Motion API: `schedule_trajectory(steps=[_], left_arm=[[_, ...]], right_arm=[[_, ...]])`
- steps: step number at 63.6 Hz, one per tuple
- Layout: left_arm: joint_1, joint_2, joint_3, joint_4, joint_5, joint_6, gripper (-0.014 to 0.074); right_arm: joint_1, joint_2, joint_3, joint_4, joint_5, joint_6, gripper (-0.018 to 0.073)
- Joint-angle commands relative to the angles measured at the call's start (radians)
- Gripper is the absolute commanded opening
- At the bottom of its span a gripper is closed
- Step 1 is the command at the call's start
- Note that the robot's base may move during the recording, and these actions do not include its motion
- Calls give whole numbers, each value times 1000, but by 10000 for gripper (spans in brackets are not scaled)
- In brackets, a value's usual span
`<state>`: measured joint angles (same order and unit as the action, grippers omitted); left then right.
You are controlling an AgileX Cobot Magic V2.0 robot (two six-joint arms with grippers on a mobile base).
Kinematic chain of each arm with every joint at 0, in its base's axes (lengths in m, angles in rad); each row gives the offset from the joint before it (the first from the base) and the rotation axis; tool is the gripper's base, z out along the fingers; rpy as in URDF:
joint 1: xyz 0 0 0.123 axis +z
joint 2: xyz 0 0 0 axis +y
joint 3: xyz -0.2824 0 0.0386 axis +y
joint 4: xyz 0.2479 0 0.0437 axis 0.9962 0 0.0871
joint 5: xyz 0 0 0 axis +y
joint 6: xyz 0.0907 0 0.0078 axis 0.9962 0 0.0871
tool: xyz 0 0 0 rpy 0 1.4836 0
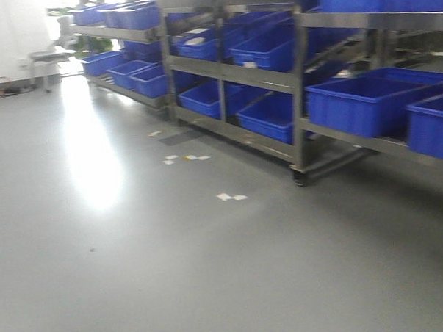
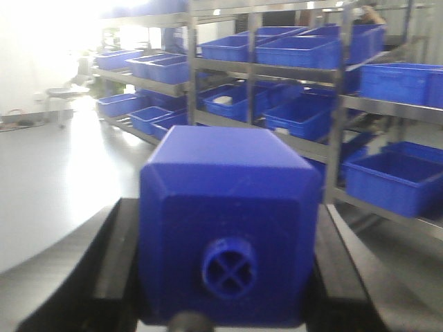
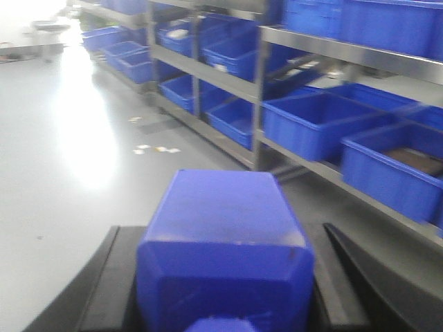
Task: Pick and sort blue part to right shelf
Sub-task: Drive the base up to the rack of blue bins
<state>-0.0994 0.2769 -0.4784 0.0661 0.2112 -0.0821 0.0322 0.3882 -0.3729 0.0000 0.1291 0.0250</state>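
Close in, left gripper [image 2: 227, 228] pinches a blue part [image 2: 228, 166] square between its fingers; right gripper [image 3: 223, 238] clamps another blue part [image 3: 221, 207], likely for carrying; beyond the bare floor [image 1: 137, 250], shelf [image 1: 299, 82] offers blue bins [image 1: 366, 101] along its front edge.

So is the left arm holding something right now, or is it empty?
Holding. In the left wrist view, a blue part fills the gap between the two dark fingers and touches both.
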Motion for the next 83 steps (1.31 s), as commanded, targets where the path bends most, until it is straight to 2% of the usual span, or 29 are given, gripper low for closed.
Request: schedule_trajectory(steps=[1,83], left_arm=[[2,14,-29,0,-94,1,331],[2,14,-29,0,-94,1,331]], right_arm=[[-7,6,-31,0,-98,-1,414],[-7,6,-31,0,-98,-1,414]])
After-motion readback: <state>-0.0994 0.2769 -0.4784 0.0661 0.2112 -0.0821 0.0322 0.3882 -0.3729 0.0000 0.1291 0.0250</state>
